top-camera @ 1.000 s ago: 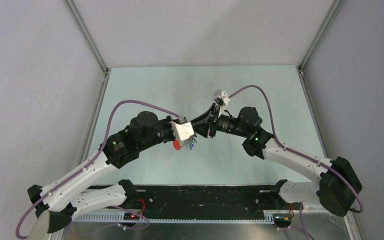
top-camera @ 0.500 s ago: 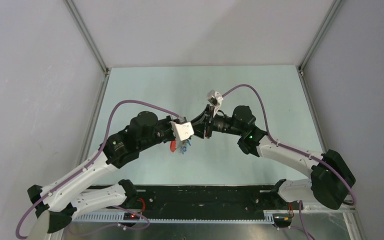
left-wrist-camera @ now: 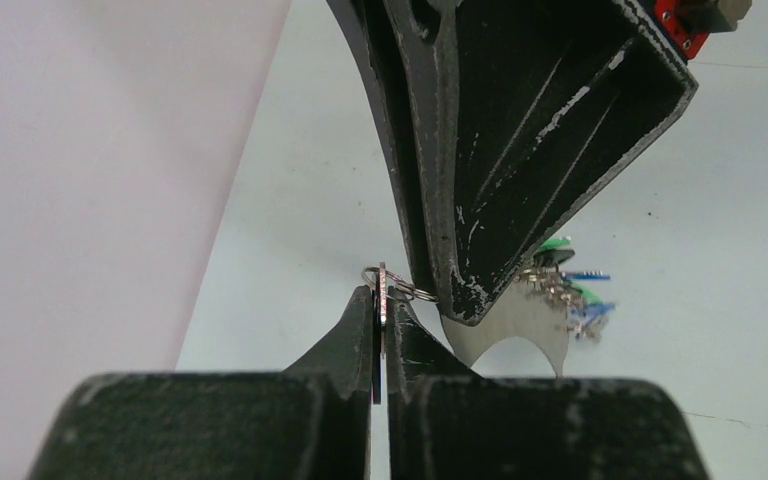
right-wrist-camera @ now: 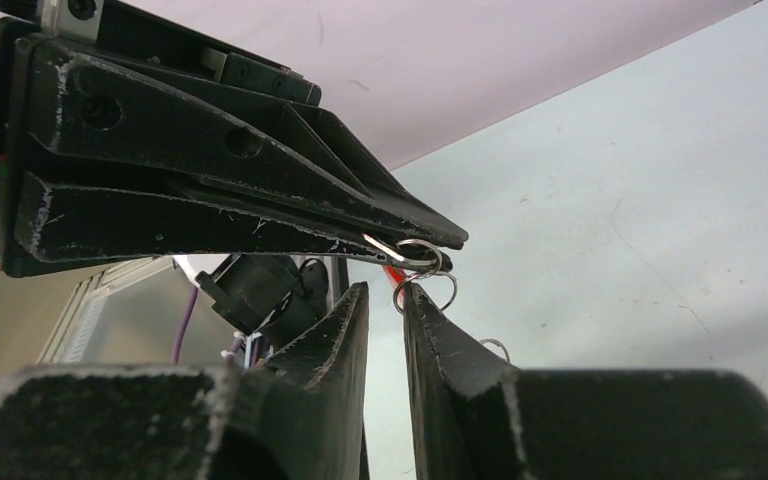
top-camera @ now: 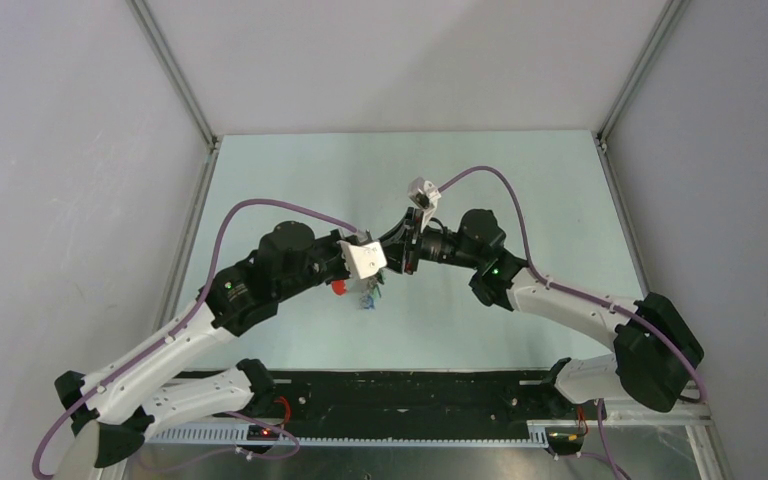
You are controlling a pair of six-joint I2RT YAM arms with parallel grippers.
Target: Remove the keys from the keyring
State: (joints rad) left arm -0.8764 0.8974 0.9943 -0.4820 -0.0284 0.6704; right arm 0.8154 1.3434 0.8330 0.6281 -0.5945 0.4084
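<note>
My left gripper (top-camera: 384, 268) (left-wrist-camera: 380, 296) is shut edge-on on a thin silver key (left-wrist-camera: 382, 285), held above the table. A small silver split ring (left-wrist-camera: 410, 291) passes through that key's tip. The other keys (top-camera: 367, 296), with green and blue tags, hang below as a blurred cluster (left-wrist-camera: 566, 288). The red keyring (top-camera: 340, 287) shows beside the left gripper, and only as a sliver (right-wrist-camera: 391, 272) in the right wrist view. My right gripper (top-camera: 401, 257) (right-wrist-camera: 386, 291) is narrowly open. Its fingertips (left-wrist-camera: 460, 300) reach the small silver rings (right-wrist-camera: 421, 262) at the left fingertips (right-wrist-camera: 430, 238).
The pale green table (top-camera: 520, 180) lies beneath, bounded by grey walls and metal rails (top-camera: 196, 210). Both arms meet over its middle. A black strip (top-camera: 410, 390) with the arm bases runs along the near edge.
The right arm has moved left, bringing its gripper up to the left gripper's tips. The hanging keys and red ring have shifted slightly left and down. The left arm has hardly moved.
</note>
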